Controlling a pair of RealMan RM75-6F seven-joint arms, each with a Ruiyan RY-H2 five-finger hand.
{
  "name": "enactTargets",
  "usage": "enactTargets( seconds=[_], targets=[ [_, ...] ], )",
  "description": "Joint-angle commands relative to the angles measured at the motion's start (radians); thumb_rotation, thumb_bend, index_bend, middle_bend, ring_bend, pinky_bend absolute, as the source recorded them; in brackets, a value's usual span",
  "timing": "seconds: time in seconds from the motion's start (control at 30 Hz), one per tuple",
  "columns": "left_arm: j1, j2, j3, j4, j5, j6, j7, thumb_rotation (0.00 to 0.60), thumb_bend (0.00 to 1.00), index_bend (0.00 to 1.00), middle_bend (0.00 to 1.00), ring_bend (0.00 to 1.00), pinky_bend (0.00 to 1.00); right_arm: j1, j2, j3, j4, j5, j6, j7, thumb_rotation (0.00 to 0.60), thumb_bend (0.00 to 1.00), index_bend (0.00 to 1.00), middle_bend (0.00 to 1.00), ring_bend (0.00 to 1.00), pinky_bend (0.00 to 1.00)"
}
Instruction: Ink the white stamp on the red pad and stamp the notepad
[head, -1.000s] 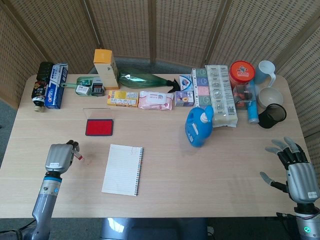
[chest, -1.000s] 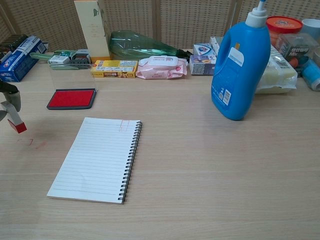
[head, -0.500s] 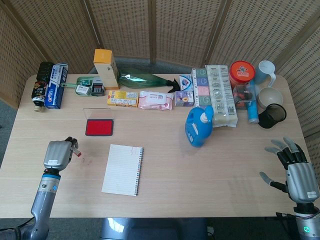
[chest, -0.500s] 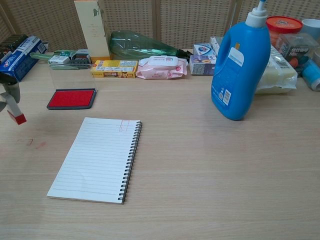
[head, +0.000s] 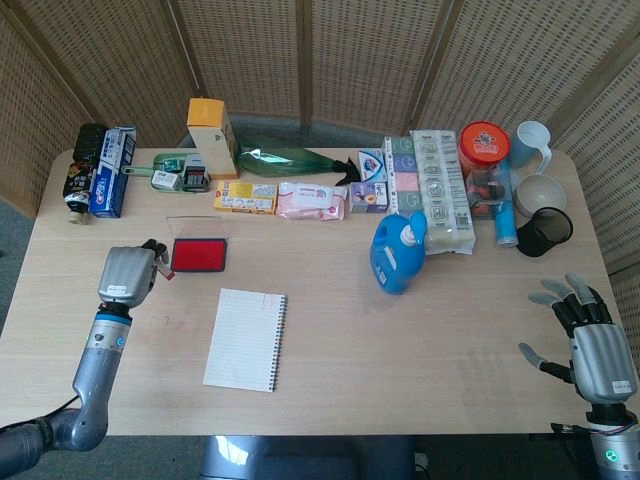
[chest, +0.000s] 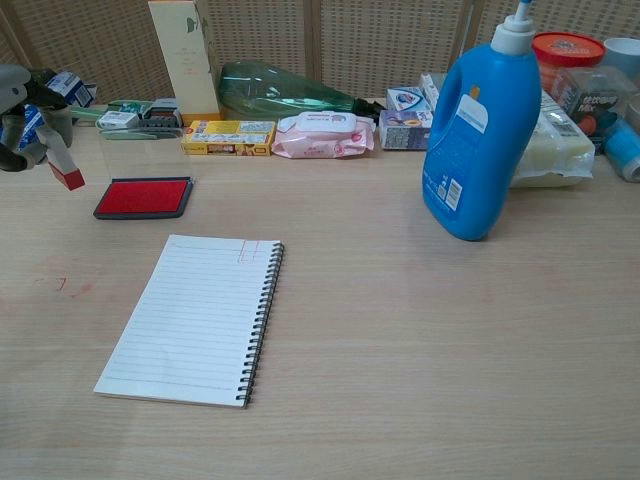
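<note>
Presently noted: left hand (head: 125, 275) raised off the tabletop, fingers clamped on the white stamp (chest: 62, 167) — small white body, red inked face at the lower end, tilted. Held just left of the red pad (head: 199, 255), not touching it. Right hand (head: 590, 345) at the far right table edge, fingers spread apart, holding nothing.

Red pad: shallow dark tray, flat red felt-like surface, clear lid standing open behind. Notepad (head: 245, 338): white ruled paper, spiral wire binding down its right side, lying flat nearer the front edge, well apart from the stamp.

Progress, as judged: faint red rectangular mark visible near the notepad's top right corner — possibly one impression already made, legibility too small to confirm. Faint red smudges on the wood (chest: 60, 285) left of the notepad. Stamp positioned beside the pad, so inking appears to be the step in hand; pressing onto the pad and carrying over to the ruled page outstanding.

Table (head: 400, 350): pale wood grain, smooth.
</note>
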Motion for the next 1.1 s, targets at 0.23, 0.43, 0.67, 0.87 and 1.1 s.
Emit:
enactTargets(
  seconds=[0.23, 0.43, 0.67, 0.87, 1.1],
  targets=[
    [-0.038, -0.082, -0.007, 0.131, -0.032, -0.051, -0.031, 0.600, 0.48, 0.84, 0.77, 0.66, 0.63, 0.010, -0.012, 0.003, 0.015, 0.023, -0.027, -0.008, 0.600, 0.00, 0.30, 0.23, 0.10, 0.12],
    [-0.055, -0.145, -0.004, 0.247, -0.002, -0.058, -0.095, 0.600, 0.48, 0.84, 0.77, 0.66, 0.63, 0.020, -0.022, 0.005, 0.024, 0.038, -0.049, -0.014, 0.600, 0.00, 0.30, 0.23, 0.10, 0.12],
    [-0.081, -0.200, -0.012, 0.348, 0.015, -0.079, -0.144, 0.600, 0.48, 0.84, 0.77, 0.66, 0.63, 0.031, -0.032, 0.009, 0.033, 0.052, -0.072, -0.021, 0.600, 0.00, 0.30, 0.23, 0.10, 0.12],
    [-0.109, -0.240, -0.028, 0.415, 0.031, -0.084, -0.176, 0.600, 0.48, 0.84, 0.77, 0.66, 0.63, 0.037, -0.037, 0.010, 0.040, 0.064, -0.085, -0.022, 0.600, 0.00, 0.30, 0.23, 0.10, 0.12],
    [-0.137, -0.300, -0.031, 0.505, 0.036, -0.119, -0.211, 0.600, 0.48, 0.84, 0.77, 0.66, 0.63, 0.040, -0.039, 0.011, 0.046, 0.073, -0.094, -0.017, 0.600, 0.00, 0.30, 0.23, 0.10, 0.12]
  ],
)
